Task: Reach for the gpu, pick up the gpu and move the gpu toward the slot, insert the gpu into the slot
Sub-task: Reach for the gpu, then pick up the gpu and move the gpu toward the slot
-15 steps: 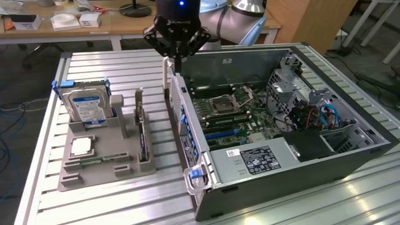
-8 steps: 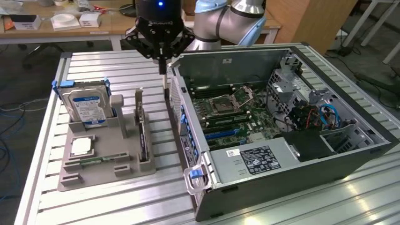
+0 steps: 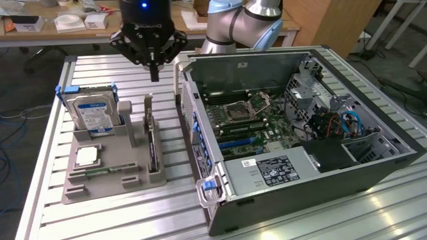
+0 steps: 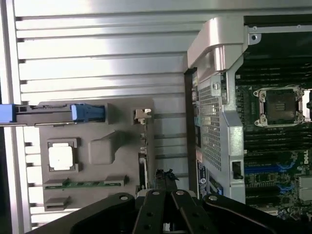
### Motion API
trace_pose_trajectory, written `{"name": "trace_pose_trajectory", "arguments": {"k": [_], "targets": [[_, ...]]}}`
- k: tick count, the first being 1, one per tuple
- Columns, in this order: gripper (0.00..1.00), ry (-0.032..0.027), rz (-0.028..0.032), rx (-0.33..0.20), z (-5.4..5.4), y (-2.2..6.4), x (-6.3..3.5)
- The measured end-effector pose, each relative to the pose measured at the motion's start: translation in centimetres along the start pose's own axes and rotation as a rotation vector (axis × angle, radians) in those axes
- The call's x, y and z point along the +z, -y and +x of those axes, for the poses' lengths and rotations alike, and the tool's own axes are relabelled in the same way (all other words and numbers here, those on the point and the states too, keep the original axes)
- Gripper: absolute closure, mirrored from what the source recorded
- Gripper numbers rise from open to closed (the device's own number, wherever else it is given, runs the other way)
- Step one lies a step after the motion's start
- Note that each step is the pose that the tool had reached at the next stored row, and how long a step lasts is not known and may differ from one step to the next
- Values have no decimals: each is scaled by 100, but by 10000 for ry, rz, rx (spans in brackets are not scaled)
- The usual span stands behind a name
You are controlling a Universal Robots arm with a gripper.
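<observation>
The gpu (image 3: pixel 152 136) stands on edge in the grey fixture (image 3: pixel 127 165), a thin dark card facing the computer case. From above in the wrist view, the gpu (image 4: pixel 143 151) is a narrow strip along the fixture's side. My gripper (image 3: pixel 155 75) hangs over the table behind the fixture, well above the card and apart from it, with its fingers together and nothing between them. In the wrist view my gripper (image 4: pixel 165 179) sits just beside the card's end. Blue slots (image 3: pixel 235 143) lie on the motherboard inside the open case, and the wrist view shows these slots (image 4: pixel 263 168) too.
The open computer case (image 3: pixel 313 170) lies at the exterior view's right, its wall close to the fixture. A silver blue-labelled hard drive (image 3: pixel 93 112), a square silver chip (image 3: pixel 87 156) and a green memory stick (image 3: pixel 100 171) sit in the fixture. A cluttered desk (image 3: pixel 40 30) stands behind.
</observation>
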State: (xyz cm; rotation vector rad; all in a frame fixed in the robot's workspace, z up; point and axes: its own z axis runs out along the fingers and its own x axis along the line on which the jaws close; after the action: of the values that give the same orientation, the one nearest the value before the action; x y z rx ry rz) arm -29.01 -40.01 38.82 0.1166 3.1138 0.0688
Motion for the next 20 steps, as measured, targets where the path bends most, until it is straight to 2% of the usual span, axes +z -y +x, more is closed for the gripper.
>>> {"name": "trace_pose_trajectory", "arguments": {"k": [8, 20], "targets": [[90, -17, 1, 0, 340, 28, 7], [90, -21, 2, 1, 352, 28, 7]]}}
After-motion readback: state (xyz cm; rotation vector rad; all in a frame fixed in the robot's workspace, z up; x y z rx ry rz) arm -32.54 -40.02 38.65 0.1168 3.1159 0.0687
